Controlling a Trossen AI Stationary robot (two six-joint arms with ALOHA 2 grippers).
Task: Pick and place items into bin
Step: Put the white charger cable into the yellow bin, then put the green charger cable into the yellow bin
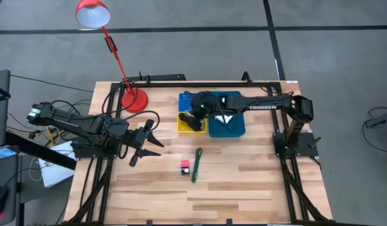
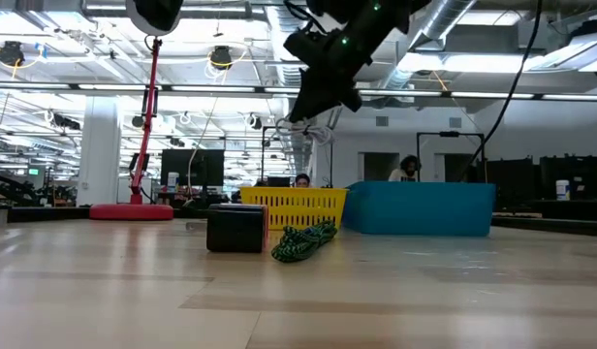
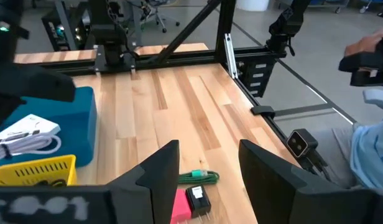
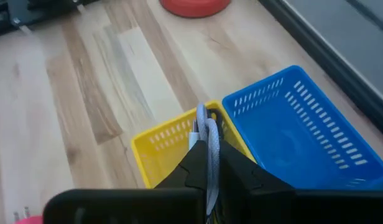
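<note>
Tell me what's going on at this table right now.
The right gripper is shut on a white cable, holding it above the yellow bin, beside the blue bin. The left gripper waits open over the table's left side. A coiled green cable and a small red-pink block lie on the table, not yet binned.

The yellow basket's [image 4: 160,149] inside is largely hidden behind the right gripper [image 4: 208,163]; the grey cable's [image 4: 210,146] lower end runs off-frame.
</note>
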